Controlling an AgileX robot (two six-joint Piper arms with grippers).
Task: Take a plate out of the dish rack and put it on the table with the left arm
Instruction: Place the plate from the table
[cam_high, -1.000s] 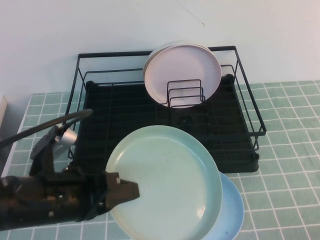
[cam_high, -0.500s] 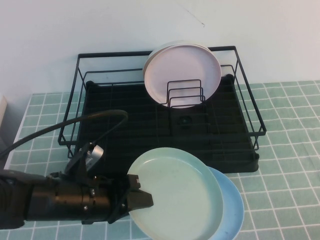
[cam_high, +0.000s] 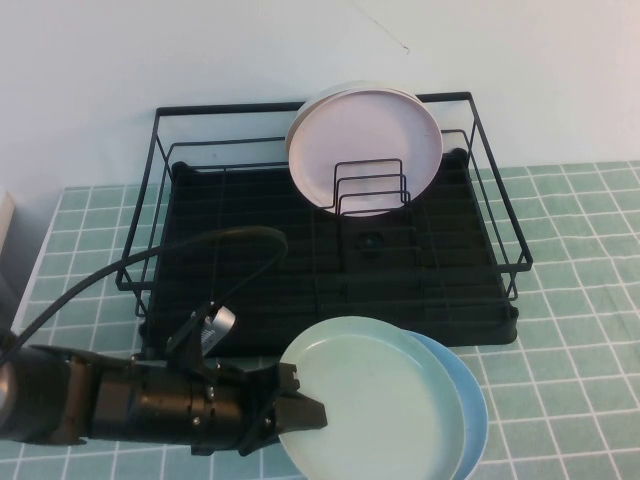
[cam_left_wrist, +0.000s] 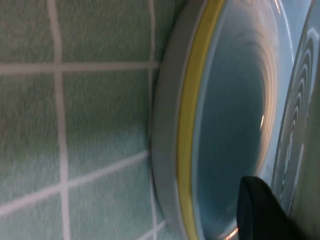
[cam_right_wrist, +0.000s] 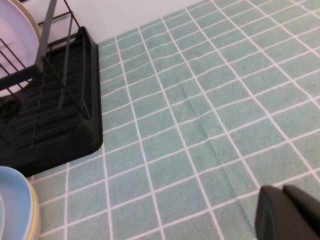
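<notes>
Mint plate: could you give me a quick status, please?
Left gripper shut on mint plate. Plate over blue plate. Right gripper parked, shut.

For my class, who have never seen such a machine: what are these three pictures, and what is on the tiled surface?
This is a two-armed robot at a table of pale green tiles. The high view looks down from the robot's own side; the other two pictures come from cameras on each wrist.

A large black wire dish rack holds a pale pink plate standing upright. In front of it, the black left arm's pincer grips the rim of a round pale mint-green plate, just above a light sky-blue plate lying on the tiles. The left wrist view shows that blue plate close up.

The right pincer shows only as a dark tip over bare tiles, apparently closed.
</notes>
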